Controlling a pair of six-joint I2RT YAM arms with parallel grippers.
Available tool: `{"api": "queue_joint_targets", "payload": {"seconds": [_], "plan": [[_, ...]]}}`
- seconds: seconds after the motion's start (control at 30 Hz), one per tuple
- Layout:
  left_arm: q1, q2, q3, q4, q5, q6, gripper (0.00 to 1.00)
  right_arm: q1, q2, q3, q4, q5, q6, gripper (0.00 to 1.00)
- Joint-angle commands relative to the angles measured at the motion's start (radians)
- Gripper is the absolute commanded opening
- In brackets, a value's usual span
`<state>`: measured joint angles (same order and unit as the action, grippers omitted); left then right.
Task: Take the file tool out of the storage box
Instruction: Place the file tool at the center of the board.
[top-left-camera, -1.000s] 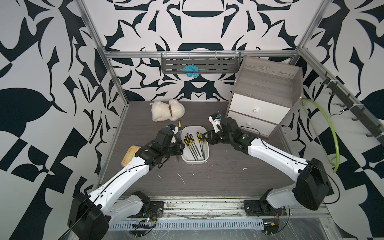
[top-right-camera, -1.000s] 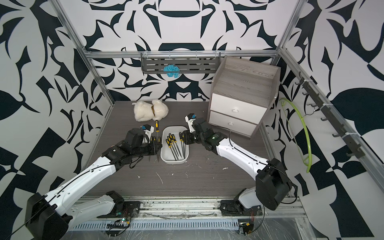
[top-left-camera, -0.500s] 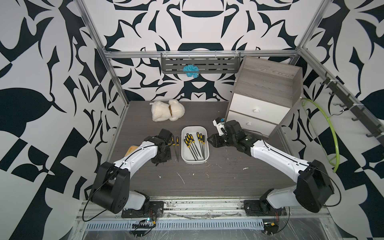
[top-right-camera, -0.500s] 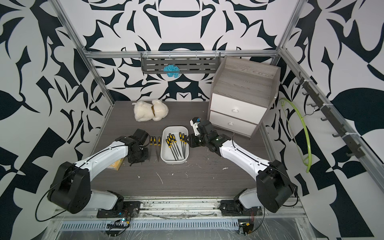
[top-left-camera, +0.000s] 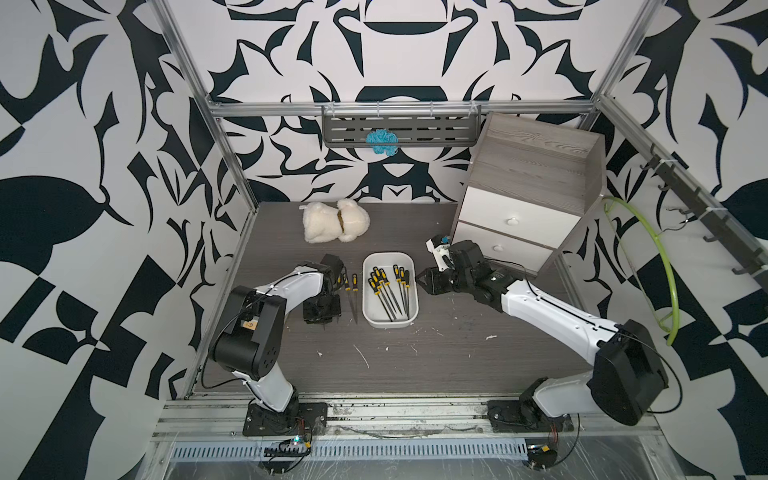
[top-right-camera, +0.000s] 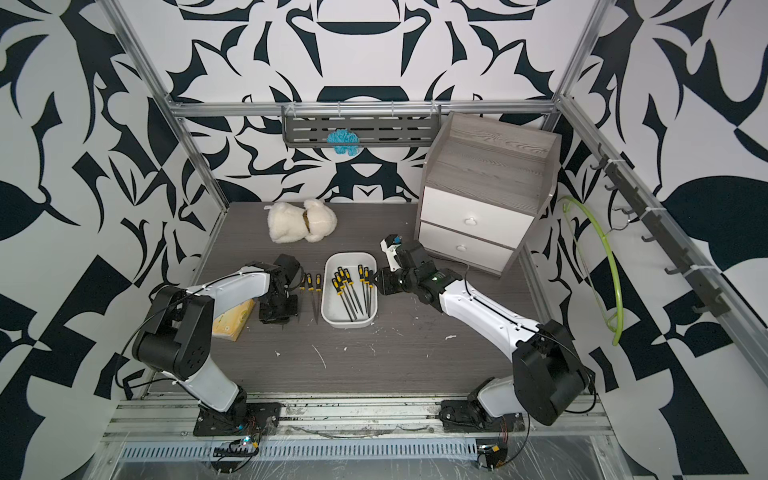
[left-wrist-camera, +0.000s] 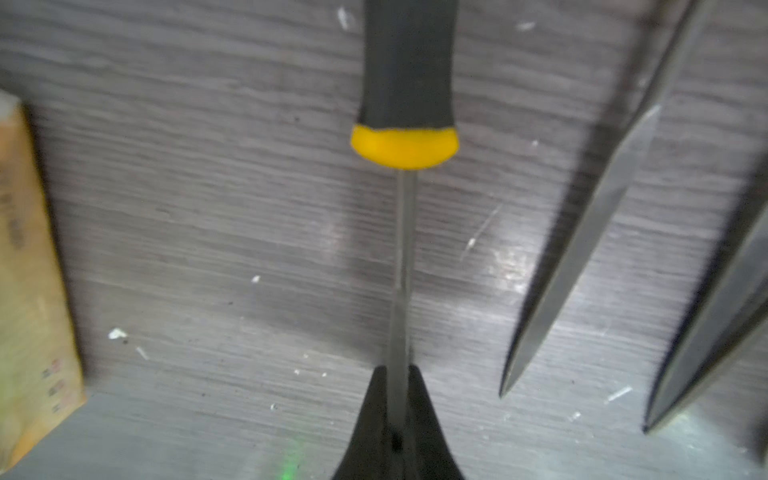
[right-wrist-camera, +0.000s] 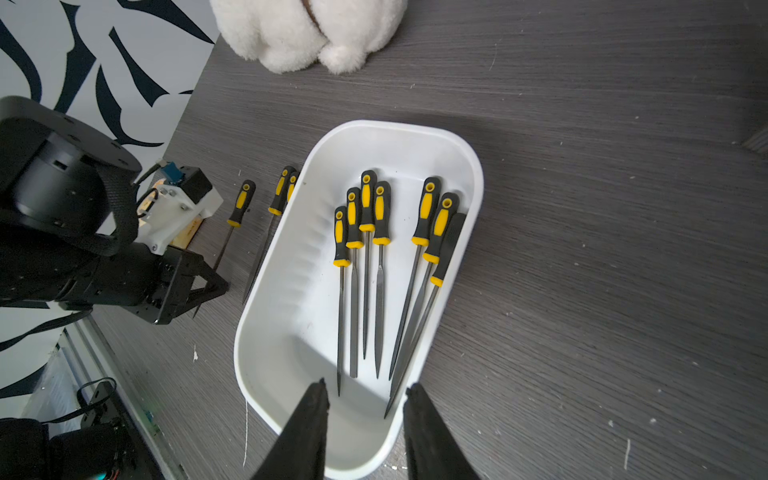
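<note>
left jaws drawn back, file (left-wrist-camera: 405, 83) farther from storage box (top-left-camera: 368, 307)

Left arm (top-left-camera: 286, 286) folded back, left pincer (left-wrist-camera: 397, 374) clamped tight; right arm (top-left-camera: 548, 309) outstretched, right pincer (right-wrist-camera: 365, 392) part-open.

The storage box (right-wrist-camera: 477, 178) looks smooth plastic, the table (right-wrist-camera: 602, 257) matt wood-grain, the file blade (left-wrist-camera: 402, 249) shiny metal.

Both top views: bright, even overhead light, sharp. Left wrist view: blurred, black-and-yellow-handled steel file (left-wrist-camera: 405, 83) soft, glare patches on the dark grey wood-grain tabletop (left-wrist-camera: 208, 187). Right wrist view: sharp; 1 soft shadow inside the shallow white plastic storage box (right-wrist-camera: 299, 266).
</note>
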<state>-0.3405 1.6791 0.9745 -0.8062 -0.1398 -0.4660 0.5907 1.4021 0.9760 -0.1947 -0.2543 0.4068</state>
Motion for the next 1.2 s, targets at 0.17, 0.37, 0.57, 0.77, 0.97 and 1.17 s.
{"api": "queue_joint_targets", "payload": {"seconds": [0.17,0.37,0.57,0.77,0.97,1.17], "plan": [[0.009,0.076,0.076,-0.036,0.002,0.044,0.0,0.001,-0.014,-0.007,0.018,0.003,-0.015,0.36],[0.009,0.114,0.084,-0.03,0.003,0.053,0.04,0.002,-0.004,-0.008,0.021,0.003,-0.014,0.36],[0.009,0.1,0.075,-0.022,0.001,0.044,0.24,0.001,0.027,0.003,0.021,-0.014,-0.003,0.36],[0.0,0.092,0.073,-0.022,0.005,0.04,0.31,0.002,0.054,0.009,0.026,-0.026,0.007,0.36],[-0.046,0.01,0.086,-0.055,-0.046,0.003,0.41,0.023,0.05,0.011,0.052,-0.047,0.016,0.36],[-0.106,-0.144,0.159,-0.146,-0.133,-0.049,0.5,0.101,0.239,0.268,-0.169,0.083,-0.074,0.29]]}}
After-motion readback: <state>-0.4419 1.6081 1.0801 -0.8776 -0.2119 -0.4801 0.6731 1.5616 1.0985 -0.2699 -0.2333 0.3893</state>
